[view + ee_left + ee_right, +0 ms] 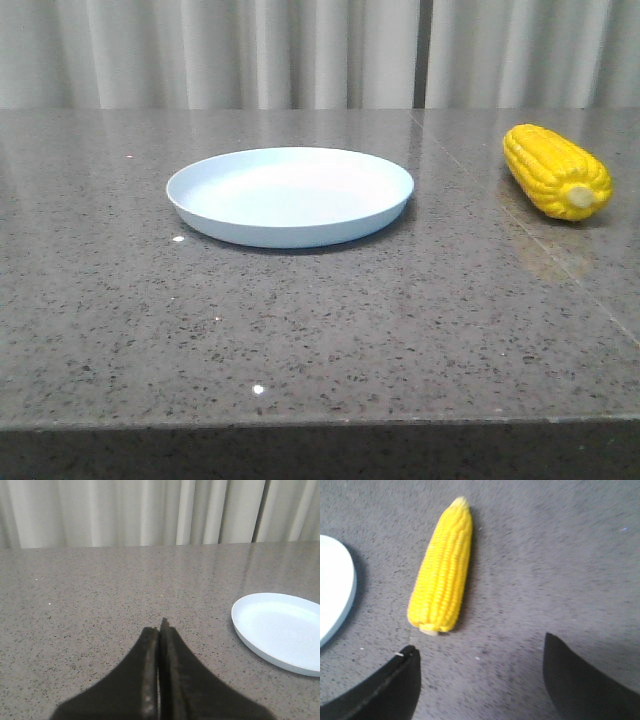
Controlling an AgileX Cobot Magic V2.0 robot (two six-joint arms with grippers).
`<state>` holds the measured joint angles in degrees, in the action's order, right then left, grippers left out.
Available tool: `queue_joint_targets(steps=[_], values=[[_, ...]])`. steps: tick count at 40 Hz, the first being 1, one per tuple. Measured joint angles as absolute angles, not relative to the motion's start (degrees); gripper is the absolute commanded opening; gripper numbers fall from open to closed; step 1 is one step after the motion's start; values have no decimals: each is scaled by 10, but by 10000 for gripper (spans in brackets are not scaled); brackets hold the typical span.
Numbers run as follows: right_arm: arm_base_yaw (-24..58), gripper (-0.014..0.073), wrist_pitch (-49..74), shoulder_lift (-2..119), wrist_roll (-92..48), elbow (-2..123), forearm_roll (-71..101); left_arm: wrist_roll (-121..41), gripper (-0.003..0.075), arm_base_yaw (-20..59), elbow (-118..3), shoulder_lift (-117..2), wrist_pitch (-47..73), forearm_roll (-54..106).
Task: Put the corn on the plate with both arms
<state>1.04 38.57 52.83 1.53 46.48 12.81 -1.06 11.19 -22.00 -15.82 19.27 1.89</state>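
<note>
Two things lie on the speckled grey stone table [300,330] in front of us: the plate [290,195] and the corn [556,171]. We take the plate as our landmark. It is round, shallow and pale blue, and it holds nothing. In the front view the corn rests to the right of the plate, well apart from it, flat on its side with the pale cream stub end [580,197] turned toward the camera and the tapered tip pointing away toward the pale curtain [300,50] behind the table.

Our left gripper [160,635] is clenched, its two dark fingers pressed flat together with nothing between them. In its wrist view it hovers over bare table, and the plate [280,632] sits off to one side, clear of the fingertips.

Our right gripper [480,655] is spread wide and holds nothing. In its wrist view the corn [442,567] lies on the table beyond the fingertips, not touching either one, its stub end nearest the gripper. The plate [335,587] shows only as a curved edge at the border of that view, just beside the corn but apart from it.
</note>
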Motion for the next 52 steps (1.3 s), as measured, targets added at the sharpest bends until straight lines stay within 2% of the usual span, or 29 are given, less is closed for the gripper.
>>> queue_joint_targets(steps=[8, 22, 37, 40, 44, 47, 52], values=[[51, 539, 387, 655, 18, 553, 167, -11, -13, 112, -220, -158, 193, 19], [55, 539, 409, 867, 28, 684, 189, -11, -13, 112, -220, -158, 193, 19], [55, 535, 407, 938, 30, 698, 189, -11, -13, 112, -220, -158, 193, 19], [55, 484, 407, 940, 30, 698, 189, -11, -13, 112, -220, -158, 193, 19], [55, 327, 407, 940, 30, 698, 189, -11, -13, 112, -220, -158, 193, 19], [55, 260, 408, 940, 30, 699, 189, -11, -13, 112, -220, -158, 193, 19], [55, 249, 412, 938, 30, 698, 189, -11, -13, 112, -220, -158, 193, 19]])
